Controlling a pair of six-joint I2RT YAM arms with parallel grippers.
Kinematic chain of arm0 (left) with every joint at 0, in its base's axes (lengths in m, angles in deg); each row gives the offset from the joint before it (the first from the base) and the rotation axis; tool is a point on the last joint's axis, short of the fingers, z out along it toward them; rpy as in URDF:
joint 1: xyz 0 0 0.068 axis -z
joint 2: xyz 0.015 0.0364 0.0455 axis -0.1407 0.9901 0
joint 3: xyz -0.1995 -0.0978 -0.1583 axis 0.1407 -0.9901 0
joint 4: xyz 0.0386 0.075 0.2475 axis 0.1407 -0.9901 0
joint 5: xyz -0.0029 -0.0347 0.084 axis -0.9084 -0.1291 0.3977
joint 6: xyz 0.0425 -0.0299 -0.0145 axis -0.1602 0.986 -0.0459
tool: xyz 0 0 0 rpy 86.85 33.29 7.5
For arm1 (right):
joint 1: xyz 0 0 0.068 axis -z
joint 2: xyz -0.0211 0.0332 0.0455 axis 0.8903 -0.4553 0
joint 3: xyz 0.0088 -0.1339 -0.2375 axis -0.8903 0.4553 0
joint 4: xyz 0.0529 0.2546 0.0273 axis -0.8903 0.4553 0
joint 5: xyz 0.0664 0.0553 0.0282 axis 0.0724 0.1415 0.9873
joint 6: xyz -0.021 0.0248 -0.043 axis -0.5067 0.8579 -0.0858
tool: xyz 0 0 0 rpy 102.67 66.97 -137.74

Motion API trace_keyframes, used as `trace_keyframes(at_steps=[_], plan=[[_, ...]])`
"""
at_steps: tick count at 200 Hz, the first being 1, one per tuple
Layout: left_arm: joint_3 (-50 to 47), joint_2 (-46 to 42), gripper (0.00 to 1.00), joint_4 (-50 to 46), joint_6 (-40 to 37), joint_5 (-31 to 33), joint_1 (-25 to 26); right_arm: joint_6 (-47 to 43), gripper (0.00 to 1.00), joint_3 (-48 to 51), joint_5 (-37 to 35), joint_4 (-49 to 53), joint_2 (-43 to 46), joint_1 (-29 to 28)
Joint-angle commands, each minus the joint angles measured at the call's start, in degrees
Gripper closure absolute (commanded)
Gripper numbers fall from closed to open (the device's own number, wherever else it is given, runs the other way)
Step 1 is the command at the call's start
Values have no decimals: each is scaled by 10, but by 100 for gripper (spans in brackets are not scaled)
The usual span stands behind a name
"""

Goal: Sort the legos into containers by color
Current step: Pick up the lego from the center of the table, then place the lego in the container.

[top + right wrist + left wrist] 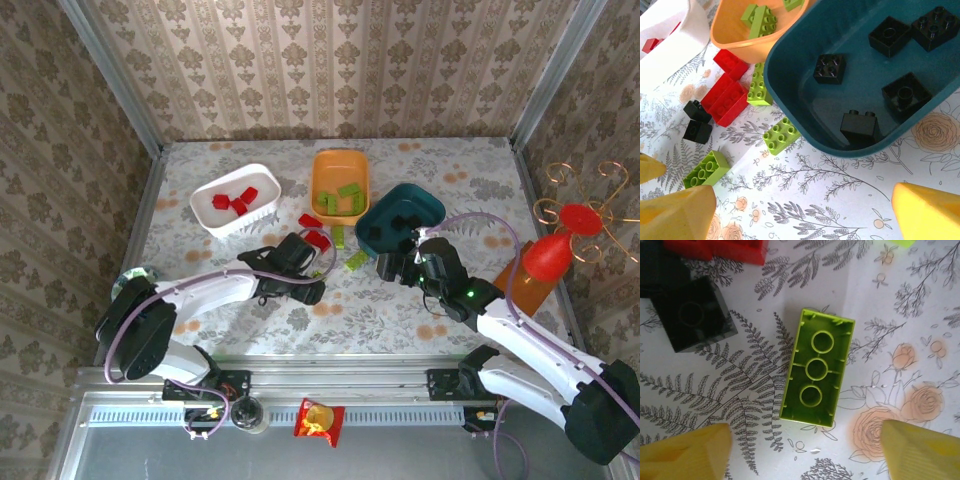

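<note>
Your left gripper (805,452) has its jaws apart and empty. The green brick (817,375) lies hollow side up on the table just ahead of the fingertips, not between them. Close here and you will likely grip nothing. Advance skewed and one finger may push the black brick (692,315) nearby. The right gripper (805,215) is likewise spread and empty, near the teal tub (790,85). A careless descent could strike its rim and shift it.

Bright, even light; soft shadow beside the green lego (817,371); yellow jaws blurred at the corners
</note>
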Motion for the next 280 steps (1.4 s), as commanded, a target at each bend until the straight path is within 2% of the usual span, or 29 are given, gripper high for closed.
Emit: trace_keyframes(at_steps=[1,20,42,82,111,152,173,197,220,256,266,280], plan=[[-9,26,15,11,-4,-1,1,4,8,5,3,-5,9,3],[-1,50,19,48,-7,-25,13,-1,8,0,2,1,9,4],[21,95,25,54,-18,-17,22,-3,8,0,-1,5,12,4],[48,156,47,50,-53,30,20,-5,8,0,-4,13,19,4],[38,122,56,59,-52,34,22,-6,8,2,-11,18,30,4],[34,54,62,101,-27,30,7,-3,8,2,-8,7,20,6],[72,47,63,124,-29,12,-20,-2,8,2,-6,5,17,6],[158,79,66,134,-48,-3,-64,-3,8,2,-9,7,14,7],[260,153,67,134,-61,-28,-100,-2,8,3,-9,6,10,7],[436,297,67,75,-72,-46,-130,-2,8,2,-9,9,9,9],[469,328,64,62,-71,-43,-135,-3,8,1,-8,11,10,9],[499,353,53,53,-65,-42,-144,-3,8,0,-8,13,12,9]])
